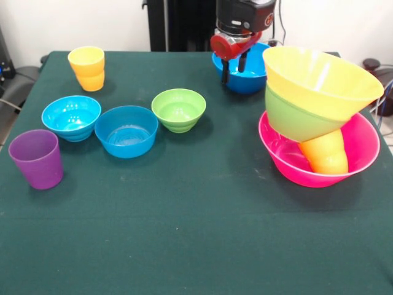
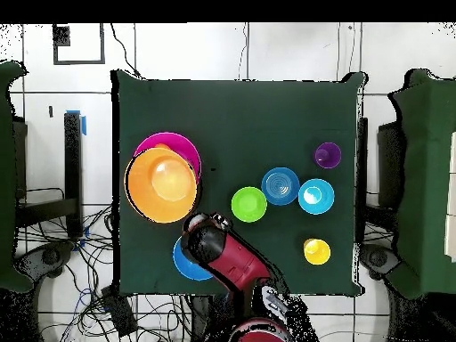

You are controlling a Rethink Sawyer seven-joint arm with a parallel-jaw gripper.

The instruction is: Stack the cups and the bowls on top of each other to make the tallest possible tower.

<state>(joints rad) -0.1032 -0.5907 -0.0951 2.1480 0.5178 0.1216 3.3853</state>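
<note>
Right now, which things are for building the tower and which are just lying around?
For the tower:
- tower so far, leaning
- purple cup
- yellow cup
- cyan bowl
- blue bowl
- small green bowl
- far blue bowl, under the pincer

Just lying around:
- cables on the floor

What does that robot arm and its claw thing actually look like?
The arm is glossy red with black sections. The gripper hangs from a black head with a rounded red body beneath, ending in two short dark fingers. Cables on the floor are clearly visible.
</note>
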